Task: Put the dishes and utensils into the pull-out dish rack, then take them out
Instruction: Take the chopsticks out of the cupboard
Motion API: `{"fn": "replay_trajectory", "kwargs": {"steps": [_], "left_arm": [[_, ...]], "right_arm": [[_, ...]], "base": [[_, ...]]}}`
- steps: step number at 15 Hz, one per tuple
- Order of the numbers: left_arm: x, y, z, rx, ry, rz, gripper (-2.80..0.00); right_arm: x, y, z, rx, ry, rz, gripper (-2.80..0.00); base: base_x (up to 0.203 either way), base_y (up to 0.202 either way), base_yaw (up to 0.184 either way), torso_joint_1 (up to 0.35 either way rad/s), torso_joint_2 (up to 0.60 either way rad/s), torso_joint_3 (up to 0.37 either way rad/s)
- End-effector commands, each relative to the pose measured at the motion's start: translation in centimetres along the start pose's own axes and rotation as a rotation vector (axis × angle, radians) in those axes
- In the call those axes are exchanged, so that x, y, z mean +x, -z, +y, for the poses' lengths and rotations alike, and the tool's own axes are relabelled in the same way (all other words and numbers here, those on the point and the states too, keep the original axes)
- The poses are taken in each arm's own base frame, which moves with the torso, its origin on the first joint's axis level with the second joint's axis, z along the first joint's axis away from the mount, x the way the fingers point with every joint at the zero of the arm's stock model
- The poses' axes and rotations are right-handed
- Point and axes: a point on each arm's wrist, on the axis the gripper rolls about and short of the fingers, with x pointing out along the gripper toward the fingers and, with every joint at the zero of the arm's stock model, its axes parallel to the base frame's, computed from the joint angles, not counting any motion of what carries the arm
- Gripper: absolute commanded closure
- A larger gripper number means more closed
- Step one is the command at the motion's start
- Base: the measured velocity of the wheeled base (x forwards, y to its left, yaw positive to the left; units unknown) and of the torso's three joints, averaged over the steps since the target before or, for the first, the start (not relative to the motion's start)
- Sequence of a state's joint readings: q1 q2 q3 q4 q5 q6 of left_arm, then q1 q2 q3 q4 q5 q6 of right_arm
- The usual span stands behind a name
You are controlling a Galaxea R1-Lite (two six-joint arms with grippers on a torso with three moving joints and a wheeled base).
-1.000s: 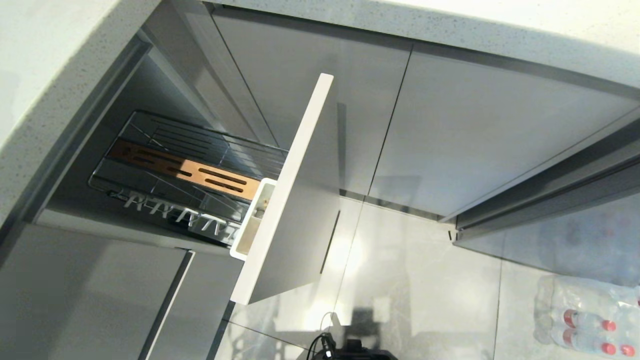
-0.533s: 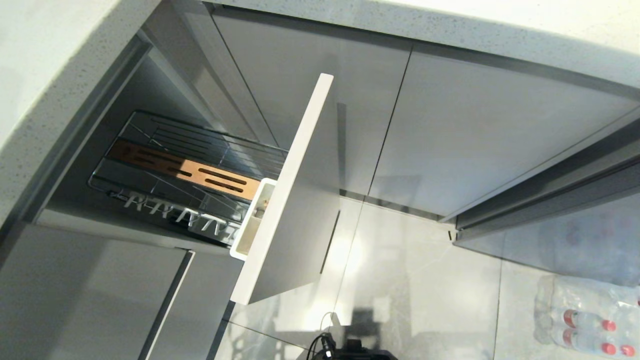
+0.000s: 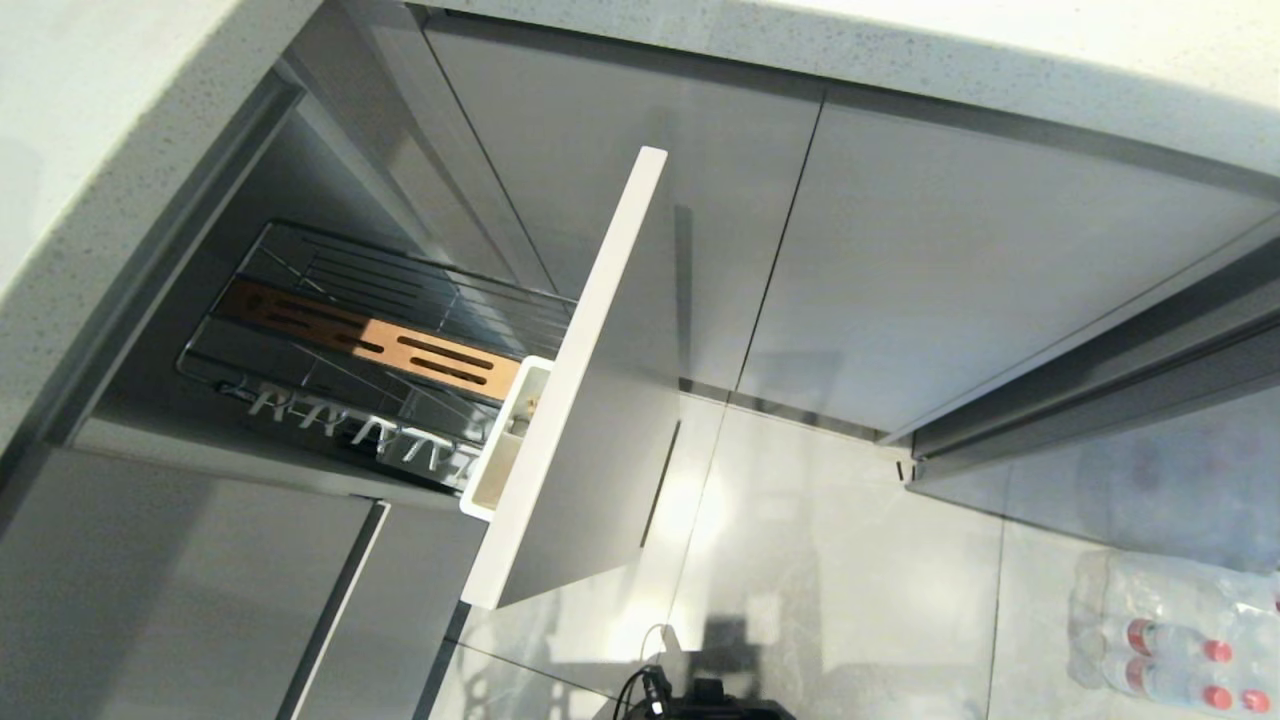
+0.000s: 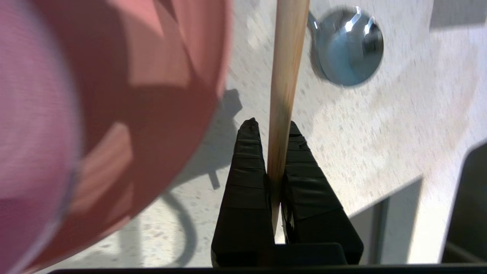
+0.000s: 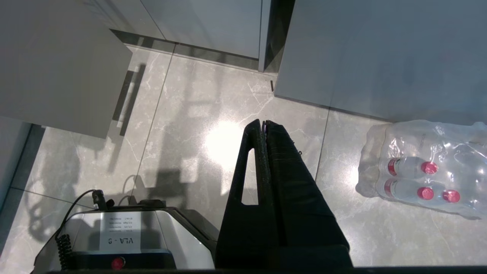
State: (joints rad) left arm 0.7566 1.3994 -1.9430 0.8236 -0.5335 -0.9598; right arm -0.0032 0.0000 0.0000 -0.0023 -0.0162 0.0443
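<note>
- Left gripper [image 4: 271, 127] pinches a chopstick [image 4: 283, 87] between its black fingers [image 4: 245, 171], over a speckled counter [image 4: 361, 133].
- Pink bowl [image 4: 114, 95] sits at the gripper's 10 o'clock, near it; spoon [image 4: 346, 45] at its 1 o'clock.
- Rack [image 3: 400, 340] stands pulled out, at 9 o'clock in the head view, its cup [image 3: 505, 440] just behind the front panel [image 3: 600, 400].
- Right gripper [image 5: 264, 123] hangs pressed together over the floor [image 5: 190, 114], bottles [image 5: 422, 167] at its 3 o'clock.
</note>
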Motion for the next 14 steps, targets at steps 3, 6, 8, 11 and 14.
{"fn": "replay_trajectory", "kwargs": {"steps": [3,6,8,11,14], "left_arm": [[1.9,-0.7,0.6,-0.028,0.023,0.095,0.0],[2.8,-1.1,1.0,-0.04,0.027,0.127,0.0],[3.7,-1.4,1.4,-0.055,0.027,0.157,0.0],[3.9,-1.7,1.7,-0.067,0.02,0.156,0.0],[3.9,-1.7,1.8,-0.069,0.018,0.156,0.0]], "right_arm": [[0.0,0.0,0.0,0.0,0.001,0.0,0.0],[0.0,0.0,0.0,0.0,-0.001,0.001,0.0],[0.0,0.0,0.0,0.0,0.001,-0.001,0.0],[0.0,0.0,0.0,0.0,-0.001,-0.001,0.0],[0.0,0.0,0.0,0.0,0.001,0.0,0.0]], "base": [[0.0,0.0,0.0,0.0,0.0,0.0],[0.0,0.0,0.0,0.0,0.0,0.0],[0.0,0.0,0.0,0.0,0.0,0.0],[0.0,0.0,0.0,0.0,0.0,0.0],[0.0,0.0,0.0,0.0,0.0,0.0]]}}
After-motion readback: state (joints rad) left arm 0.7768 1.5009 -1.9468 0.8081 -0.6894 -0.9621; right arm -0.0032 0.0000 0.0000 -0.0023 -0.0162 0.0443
